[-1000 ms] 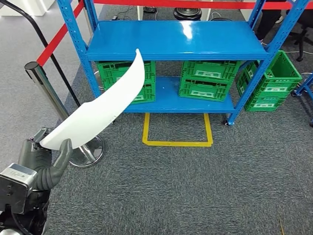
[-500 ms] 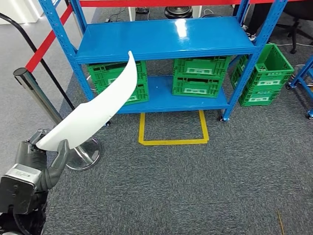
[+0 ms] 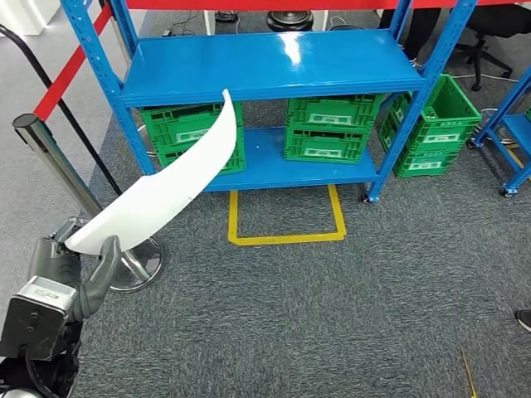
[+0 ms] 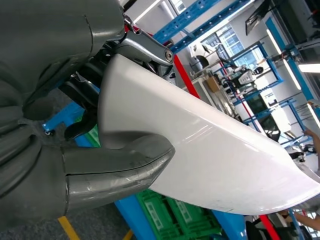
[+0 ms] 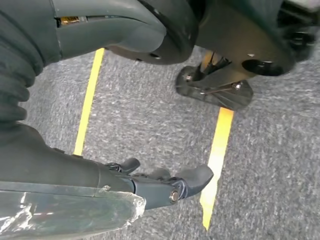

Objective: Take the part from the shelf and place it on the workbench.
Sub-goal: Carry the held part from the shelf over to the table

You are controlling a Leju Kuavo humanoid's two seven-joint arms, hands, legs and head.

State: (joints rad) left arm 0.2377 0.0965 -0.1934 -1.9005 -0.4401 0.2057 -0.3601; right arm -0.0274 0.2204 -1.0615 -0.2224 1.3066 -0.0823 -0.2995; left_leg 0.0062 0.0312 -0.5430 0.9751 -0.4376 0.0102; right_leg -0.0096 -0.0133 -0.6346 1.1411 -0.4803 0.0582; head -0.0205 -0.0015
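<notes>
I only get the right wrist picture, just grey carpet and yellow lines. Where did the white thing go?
Observer: The left hand holds the white part by one end, away from the shelf.
Operator: Is it squeezing it properly?
Observer: In the left wrist view the thick thumb presses on the part's glossy face.
Operator: What's on the blue shelf now?
Observer: Its upper board is bare; green crates sit on the lower one.
Operator: And my hand?
Observer: The right hand holds nothing, fingers stretched out over the carpet.
</notes>
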